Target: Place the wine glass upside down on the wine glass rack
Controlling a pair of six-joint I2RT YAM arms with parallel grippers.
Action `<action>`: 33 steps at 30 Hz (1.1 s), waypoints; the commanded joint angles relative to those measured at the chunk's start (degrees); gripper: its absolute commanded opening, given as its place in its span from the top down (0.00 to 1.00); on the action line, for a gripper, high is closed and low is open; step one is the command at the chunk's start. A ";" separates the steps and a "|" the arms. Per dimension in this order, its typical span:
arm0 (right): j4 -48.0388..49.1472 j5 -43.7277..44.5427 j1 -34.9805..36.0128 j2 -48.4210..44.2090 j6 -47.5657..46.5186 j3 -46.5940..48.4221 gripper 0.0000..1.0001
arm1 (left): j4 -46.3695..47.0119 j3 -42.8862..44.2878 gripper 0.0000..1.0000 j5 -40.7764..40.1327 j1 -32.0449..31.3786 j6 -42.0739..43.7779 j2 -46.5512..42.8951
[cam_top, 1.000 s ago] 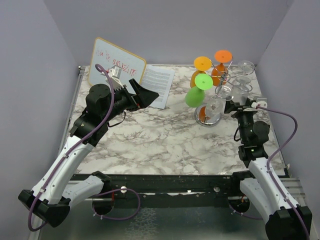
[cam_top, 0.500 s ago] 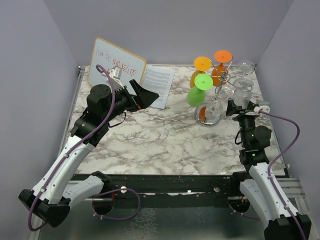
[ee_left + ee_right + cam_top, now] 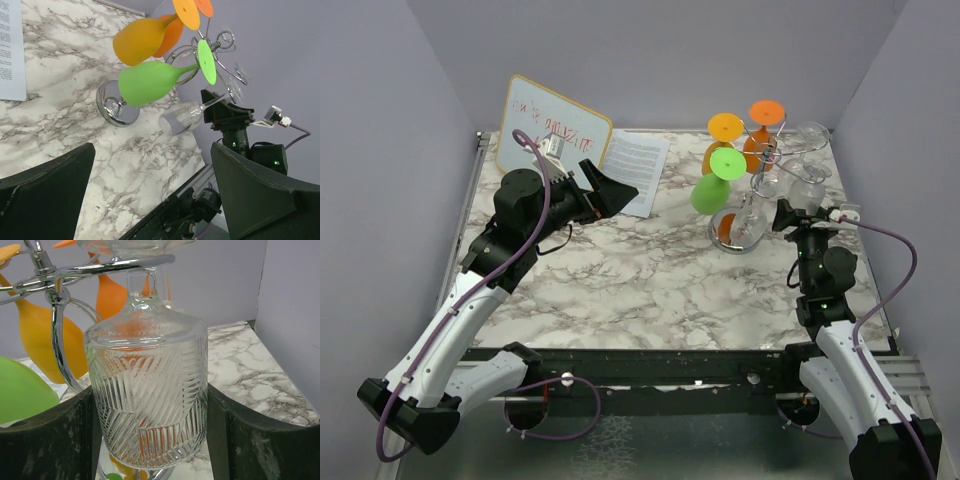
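The right gripper (image 3: 150,410) has its jaws a good way apart, and the wine glass (image 3: 147,375) fills the gap between them. It is a clear glass with slanted lines cut into it. The two black fingers (image 3: 45,440) press on the sides of its bowl, one on each side, so this gripper is holding it.

The glass is upside down. Its mouth is low between the jaws and its stem goes up above them. Just above the jaws the stem goes through a shiny wire arm of the wine glass rack (image 3: 57,335). The round foot of the glass is over that wire. I cannot tell if the foot rests on the wire.

Off to one side of the jaws hang a green glass (image 3: 20,390) and a yellow glass (image 3: 30,335). An orange glass (image 3: 107,295) hangs behind the clear one. The marble table (image 3: 250,370) is under the jaws.

The left gripper (image 3: 610,178) has its jaws open very wide. It holds nothing and touches nothing. The rack, with the clear glass, is well apart from these jaws, far out in front of them. A sheet of paper (image 3: 638,160) lies on the table just past these jaws.
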 commanded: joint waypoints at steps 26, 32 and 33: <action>-13.60 2.21 -0.18 -3.19 4.95 4.82 0.00 | 0.23 0.29 0.01 -0.54 0.19 1.03 0.24; -19.70 4.40 -0.18 -7.04 6.01 6.69 0.00 | 0.13 0.20 0.01 -0.81 0.20 1.09 0.09; -21.66 4.99 -0.18 -7.42 6.60 7.39 0.00 | 0.15 0.25 0.01 -0.76 0.17 1.13 0.20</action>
